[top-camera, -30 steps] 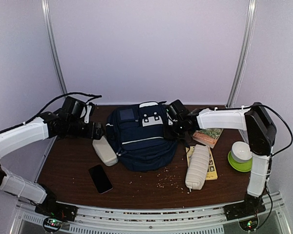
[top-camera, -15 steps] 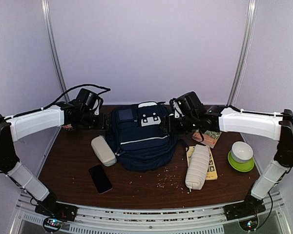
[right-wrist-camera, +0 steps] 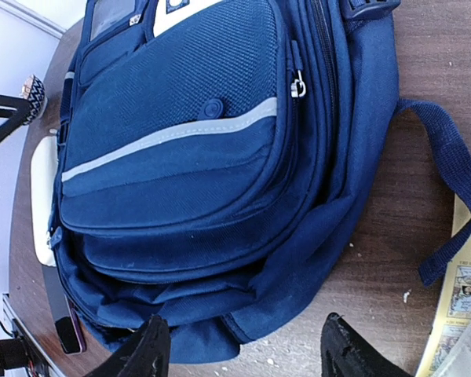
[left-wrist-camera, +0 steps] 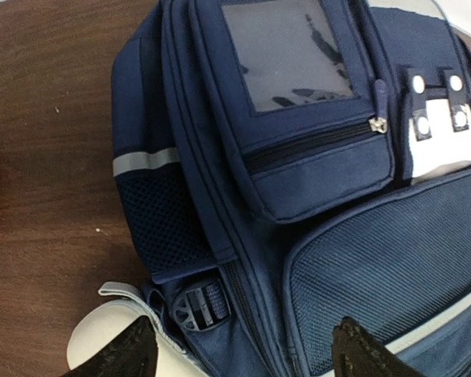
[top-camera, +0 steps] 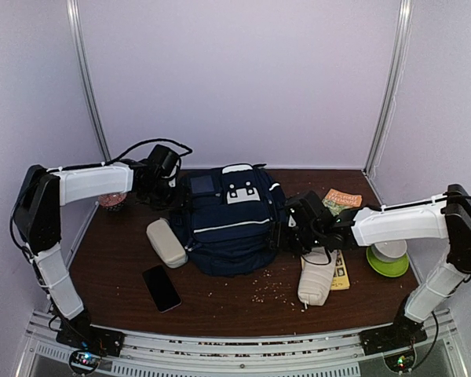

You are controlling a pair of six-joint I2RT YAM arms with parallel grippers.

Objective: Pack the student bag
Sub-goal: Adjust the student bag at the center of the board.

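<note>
Brown table [top-camera: 118, 267] bears the bag [top-camera: 228, 224] lying flat, my left end effector [left-wrist-camera: 243, 357] and right end effector [right-wrist-camera: 243, 353] flanking it, both spread.

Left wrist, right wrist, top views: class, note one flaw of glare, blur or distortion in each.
Left wrist view: pale glare on the clear window of the backpack; right wrist view: near fingers look soft; top view: wall poles appear slanted.
</note>
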